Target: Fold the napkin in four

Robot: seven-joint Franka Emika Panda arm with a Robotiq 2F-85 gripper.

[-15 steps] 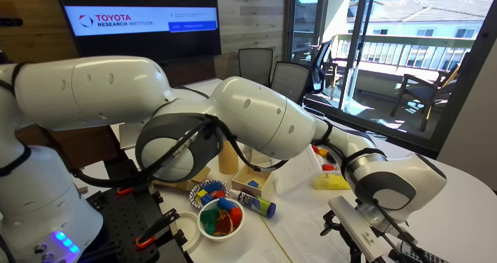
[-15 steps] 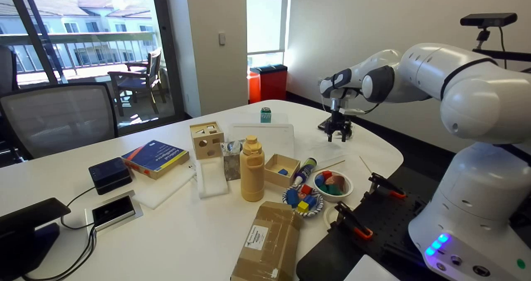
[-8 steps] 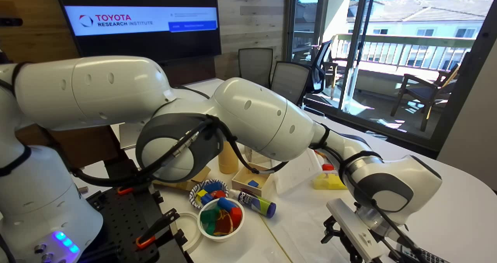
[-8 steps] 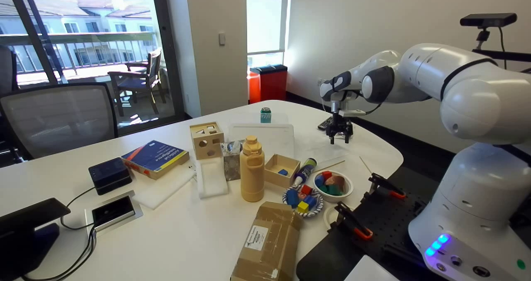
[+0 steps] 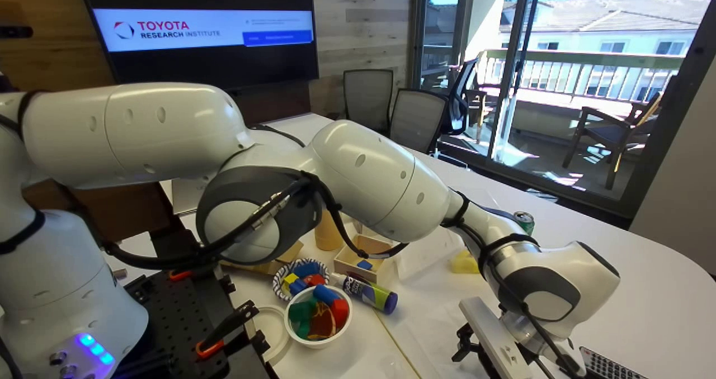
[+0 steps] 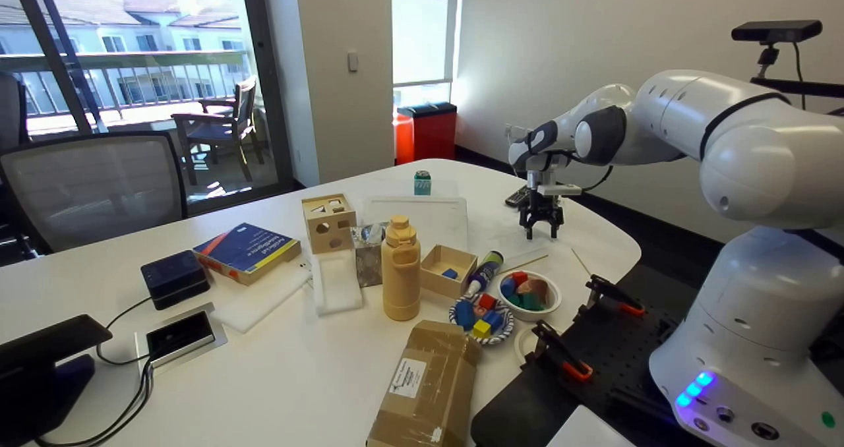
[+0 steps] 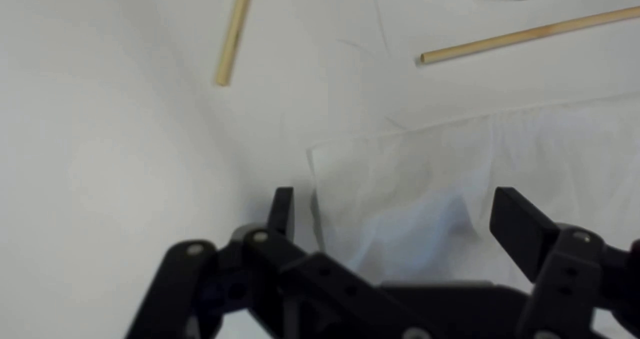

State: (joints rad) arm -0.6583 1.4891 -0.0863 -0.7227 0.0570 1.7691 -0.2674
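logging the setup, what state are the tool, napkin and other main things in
Tool: open
Napkin: creased, not gripped; whether folded, unclear
Tan bottle: upright
Purple bottle: lying on its side
Can: upright
Book: closed, lying flat
Wood box: open-topped, blue block inside
White bowl: uncovered, filled
Screen: on
Base lights: lit blue

Shows in the wrist view as a white napkin (image 7: 410,179), lies wrinkled and puckered on the bench (image 7: 110,129), corner at left.

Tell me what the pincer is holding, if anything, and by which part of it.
Nothing is held: the pincer stands open, its jaws wide apart in the wrist view, and no part of the napkin is pinched between them.
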